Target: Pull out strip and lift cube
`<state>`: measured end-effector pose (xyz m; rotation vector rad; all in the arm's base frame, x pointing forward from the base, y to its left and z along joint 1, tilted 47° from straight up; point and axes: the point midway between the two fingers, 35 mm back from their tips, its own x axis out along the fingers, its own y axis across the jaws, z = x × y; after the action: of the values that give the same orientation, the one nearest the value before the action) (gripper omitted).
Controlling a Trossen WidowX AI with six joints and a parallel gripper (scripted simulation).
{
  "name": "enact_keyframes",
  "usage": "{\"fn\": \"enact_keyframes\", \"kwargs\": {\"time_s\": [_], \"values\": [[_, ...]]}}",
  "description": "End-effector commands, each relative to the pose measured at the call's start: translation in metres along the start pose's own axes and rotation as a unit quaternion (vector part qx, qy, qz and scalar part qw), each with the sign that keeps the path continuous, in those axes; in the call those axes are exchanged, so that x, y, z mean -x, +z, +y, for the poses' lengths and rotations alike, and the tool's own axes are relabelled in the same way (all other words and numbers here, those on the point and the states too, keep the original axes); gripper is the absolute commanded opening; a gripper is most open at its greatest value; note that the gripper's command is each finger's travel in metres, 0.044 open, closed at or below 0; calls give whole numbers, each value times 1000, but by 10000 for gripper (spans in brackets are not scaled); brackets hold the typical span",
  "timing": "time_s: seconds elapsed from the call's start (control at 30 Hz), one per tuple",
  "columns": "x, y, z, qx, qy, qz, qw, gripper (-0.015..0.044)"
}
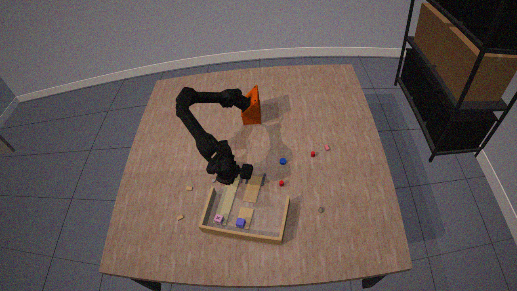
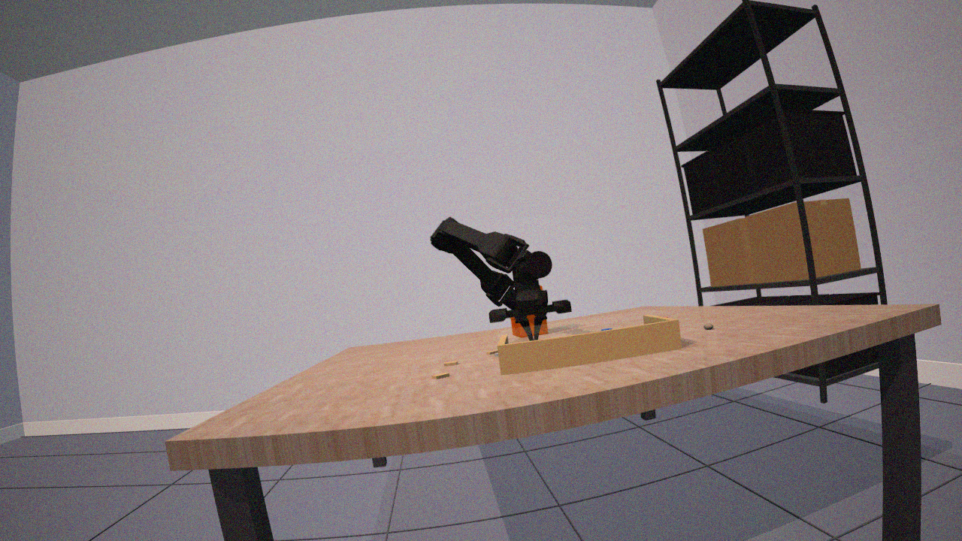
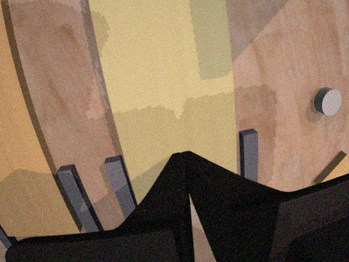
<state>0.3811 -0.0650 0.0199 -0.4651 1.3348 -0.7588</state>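
A pale yellow strip (image 1: 226,204) (image 3: 156,80) runs in one piece into the three-sided wooden frame (image 1: 240,235) (image 2: 591,350). The pink cube marked X (image 1: 218,218) is at its far end. Beside it is an orange-tan strip in two parts with a gap: a near part (image 1: 252,190) (image 3: 18,138) and a far part (image 1: 247,213), which carries a plain violet cube (image 1: 240,222). My gripper (image 2: 534,337) (image 3: 182,160) is shut and empty, its tips low over the near part of the yellow strip. Whether they touch it, I cannot tell. The top view hides the fingertips.
Low grey rails (image 3: 249,156) (image 1: 263,180) flank the strips' near ends. A small grey disc (image 1: 213,180) (image 3: 330,102) and wood bits (image 1: 189,188) lie on the left. A blue disc (image 1: 282,161), red cylinders (image 1: 281,183), a pink block (image 1: 326,147) and a grey ball (image 1: 320,209) lie on the right.
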Motion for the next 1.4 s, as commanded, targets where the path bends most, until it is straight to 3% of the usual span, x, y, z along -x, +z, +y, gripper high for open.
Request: {"fn": "enact_keyframes", "kwargs": {"time_s": [0.0, 1.37], "values": [[-2, 0, 0, 1, -2, 0, 1000, 0], [-6, 0, 0, 1, -3, 0, 1000, 0]]}}
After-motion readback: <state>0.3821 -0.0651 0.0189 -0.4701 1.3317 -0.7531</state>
